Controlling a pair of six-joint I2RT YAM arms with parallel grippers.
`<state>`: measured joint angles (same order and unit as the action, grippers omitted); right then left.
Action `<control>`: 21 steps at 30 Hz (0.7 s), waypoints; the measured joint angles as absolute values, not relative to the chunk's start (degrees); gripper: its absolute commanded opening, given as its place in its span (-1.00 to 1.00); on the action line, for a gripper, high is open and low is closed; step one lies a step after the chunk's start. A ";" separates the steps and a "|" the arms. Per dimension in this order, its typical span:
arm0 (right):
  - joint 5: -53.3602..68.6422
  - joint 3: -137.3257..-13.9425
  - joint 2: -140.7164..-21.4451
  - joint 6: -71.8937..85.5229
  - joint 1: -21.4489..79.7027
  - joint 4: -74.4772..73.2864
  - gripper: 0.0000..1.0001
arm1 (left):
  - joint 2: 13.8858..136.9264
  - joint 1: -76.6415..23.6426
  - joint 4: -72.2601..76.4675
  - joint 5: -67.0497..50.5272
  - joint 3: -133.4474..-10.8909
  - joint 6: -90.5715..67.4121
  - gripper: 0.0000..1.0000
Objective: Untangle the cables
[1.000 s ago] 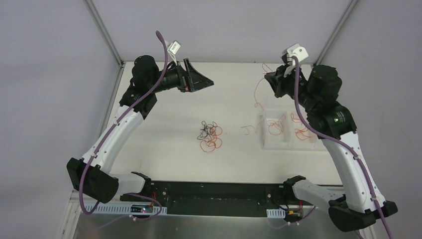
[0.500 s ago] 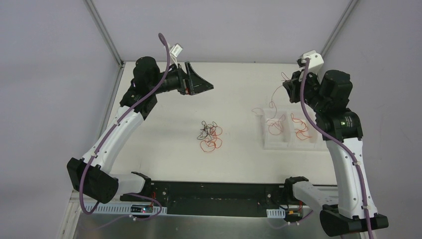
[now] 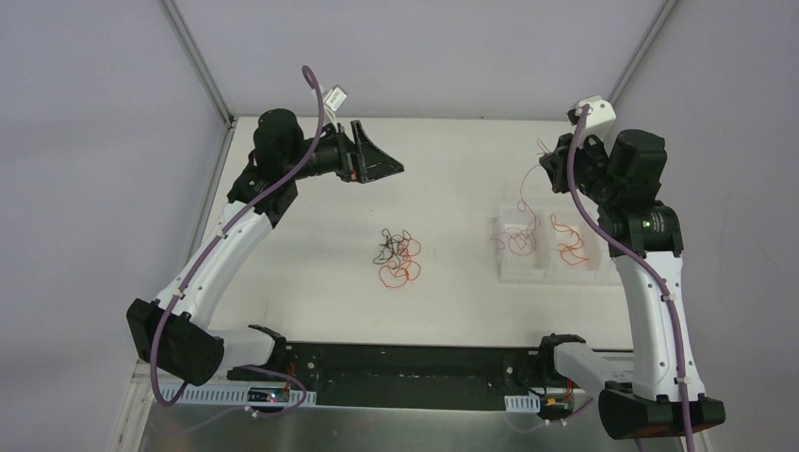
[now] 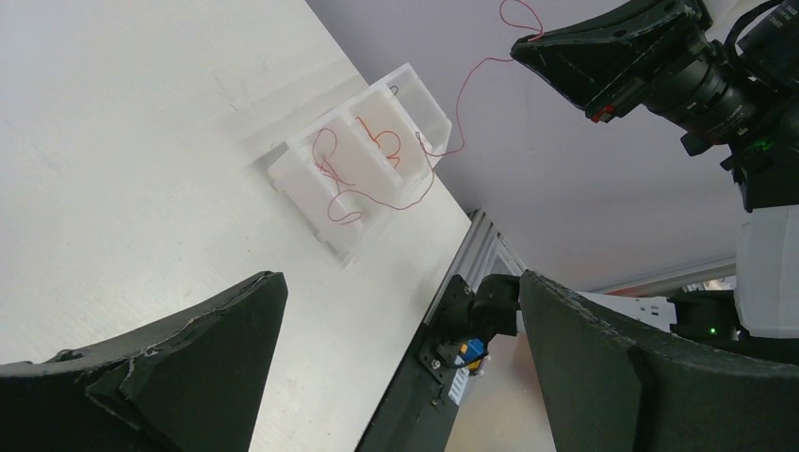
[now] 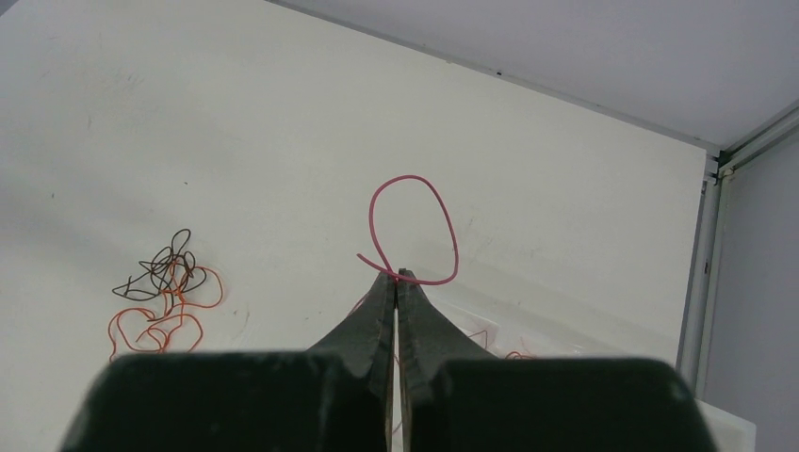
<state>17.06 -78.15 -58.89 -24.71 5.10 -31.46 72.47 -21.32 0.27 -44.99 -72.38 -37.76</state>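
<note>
A wad of thin red-orange and black cables point(image 3: 398, 256) lies at the table's middle; the right wrist view shows the wad point(image 5: 160, 294) at lower left. My right gripper point(image 3: 545, 164) is raised above the far right of the table, shut on a single red cable point(image 3: 524, 200). That cable's short end loops point(image 5: 415, 226) past the tips of the right gripper point(image 5: 397, 277). Its long end hangs point(image 4: 443, 113) into a clear tray point(image 3: 545, 273). My left gripper point(image 3: 382, 162) hovers high above the table, open and empty, well away from the wad.
The clear tray point(image 4: 292, 179) has side-by-side compartments with loose red cables point(image 3: 570, 247) lying in them. The table's right edge and a metal frame post point(image 5: 709, 245) run close to the right of the tray. The arms' black base plate point(image 3: 405, 363) lines the near edge.
My right arm has swung right and down with the red cable, whose loose end has been dragged off the table into the tray. The left arm has barely moved.
</note>
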 measured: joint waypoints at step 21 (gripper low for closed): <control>23.35 -83.83 -60.07 -21.19 0.56 -30.65 -1.00 | 72.47 -21.32 0.12 -45.01 -72.36 -36.97 0.98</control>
